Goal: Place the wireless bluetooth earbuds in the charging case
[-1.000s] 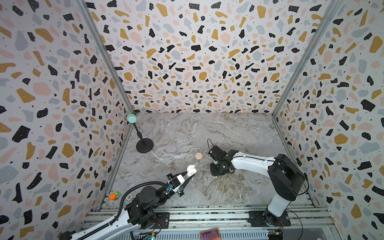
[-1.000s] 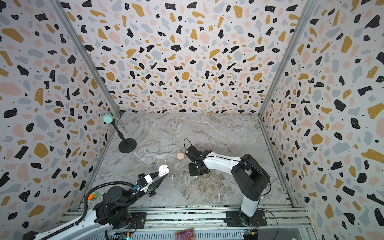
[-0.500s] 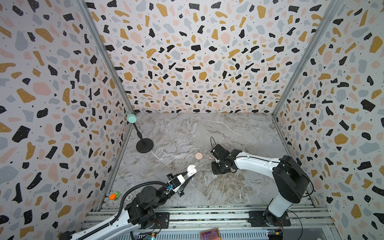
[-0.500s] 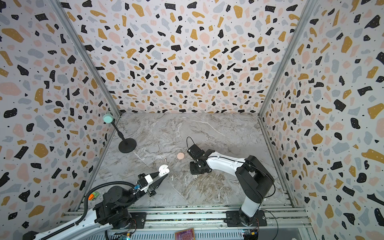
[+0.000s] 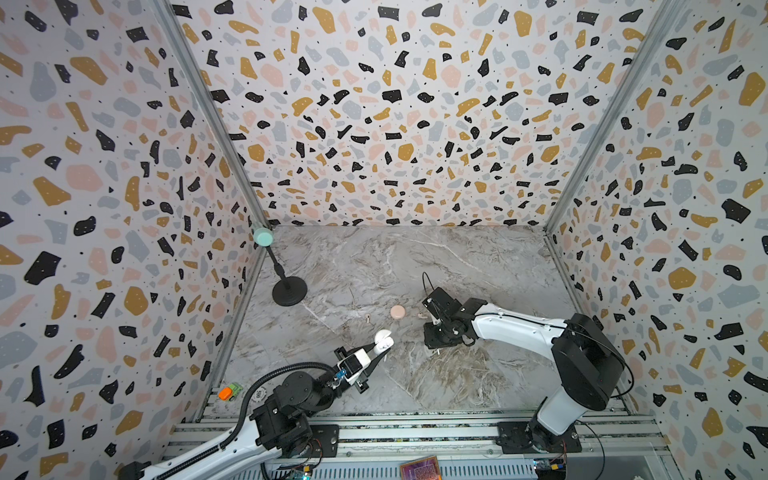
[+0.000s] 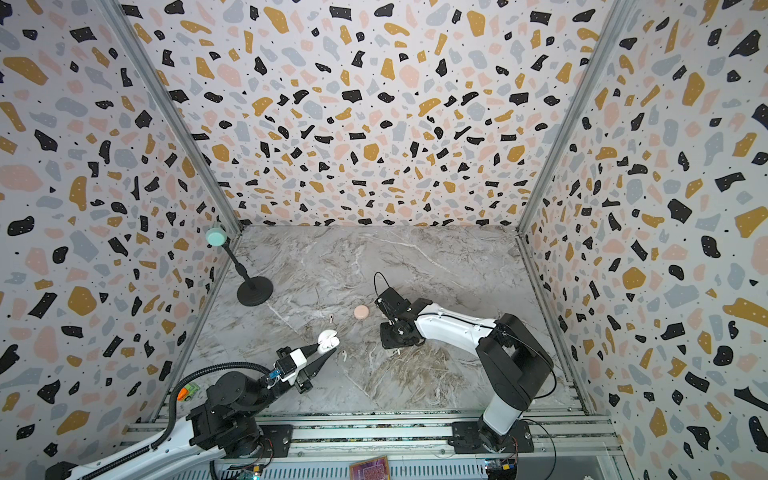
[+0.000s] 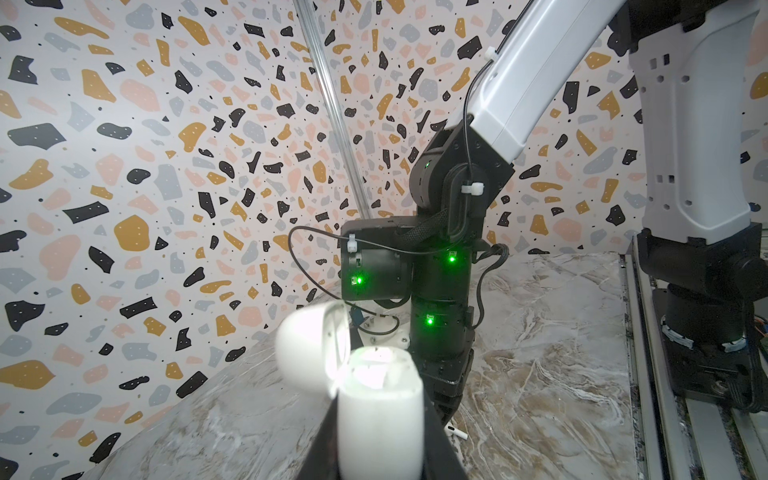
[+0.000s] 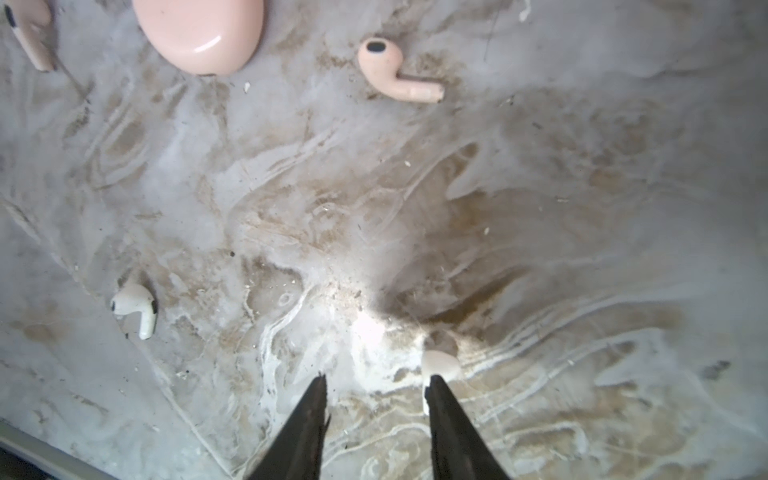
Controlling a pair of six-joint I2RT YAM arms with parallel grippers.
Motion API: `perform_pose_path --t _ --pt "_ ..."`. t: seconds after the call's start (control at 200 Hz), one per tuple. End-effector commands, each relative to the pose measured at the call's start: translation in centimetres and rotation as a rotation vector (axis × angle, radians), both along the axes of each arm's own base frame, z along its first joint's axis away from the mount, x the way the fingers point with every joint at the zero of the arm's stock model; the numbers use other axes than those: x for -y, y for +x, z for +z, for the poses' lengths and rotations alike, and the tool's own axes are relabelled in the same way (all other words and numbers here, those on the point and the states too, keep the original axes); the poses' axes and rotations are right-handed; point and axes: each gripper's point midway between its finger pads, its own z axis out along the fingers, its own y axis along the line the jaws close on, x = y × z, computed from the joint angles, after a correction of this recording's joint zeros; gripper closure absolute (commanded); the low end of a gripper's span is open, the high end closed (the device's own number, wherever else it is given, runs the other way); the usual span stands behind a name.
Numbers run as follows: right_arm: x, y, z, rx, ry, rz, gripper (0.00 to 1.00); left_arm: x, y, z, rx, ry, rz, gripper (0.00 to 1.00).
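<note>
My left gripper [image 5: 380, 345] [image 6: 326, 343] is shut on the white charging case [image 7: 380, 409], held above the table with its lid [image 7: 309, 343] flipped open. My right gripper [image 8: 376, 380] points down at the marble, open. A white earbud [image 8: 441, 363] lies on the table at the tip of one finger, partly hidden behind it. A second white earbud [image 8: 135, 307] [image 6: 344, 354] lies off to the side. Two pink earbuds [image 8: 395, 75] [image 8: 29, 37] lie on either side of a closed pink case [image 8: 199, 33] [image 5: 397, 311].
A black stand [image 5: 289, 291] with a teal ball [image 5: 262, 237] on top rises at the back left corner. Terrazzo walls enclose three sides. An orange and green object [image 5: 230, 390] sits by the front rail [image 5: 415, 428] on the left.
My right gripper's jaws have parted, and that arm has shifted slightly to the right. The left arm has not moved and still holds the white case.
</note>
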Motion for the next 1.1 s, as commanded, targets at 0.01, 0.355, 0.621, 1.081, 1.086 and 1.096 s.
perform_pose_path --t 0.01,0.355,0.621,1.081,1.086,1.096 --pt "1.7 0.1 0.8 0.016 -0.055 -0.026 0.46 0.0 -0.3 0.9 0.031 -0.027 -0.01 1.0" --pt "1.8 -0.8 -0.9 -0.051 -0.08 -0.031 0.43 -0.1 -0.4 1.0 0.034 -0.029 -0.013 1.0" --pt "1.9 -1.1 -1.8 -0.086 -0.131 -0.014 0.48 -0.1 -0.4 1.0 0.036 -0.032 -0.011 1.0" --pt "1.7 -0.7 -2.7 -0.093 -0.191 0.009 0.58 -0.2 -0.5 1.1 0.039 -0.034 -0.014 1.0" --pt "1.7 -0.7 -2.7 -0.094 -0.192 0.009 0.58 -0.2 -0.5 1.0 0.039 -0.033 -0.014 1.0" --pt "1.7 -0.7 -2.7 -0.094 -0.195 0.009 0.58 -0.2 -0.5 1.0 0.038 -0.033 -0.014 1.0"
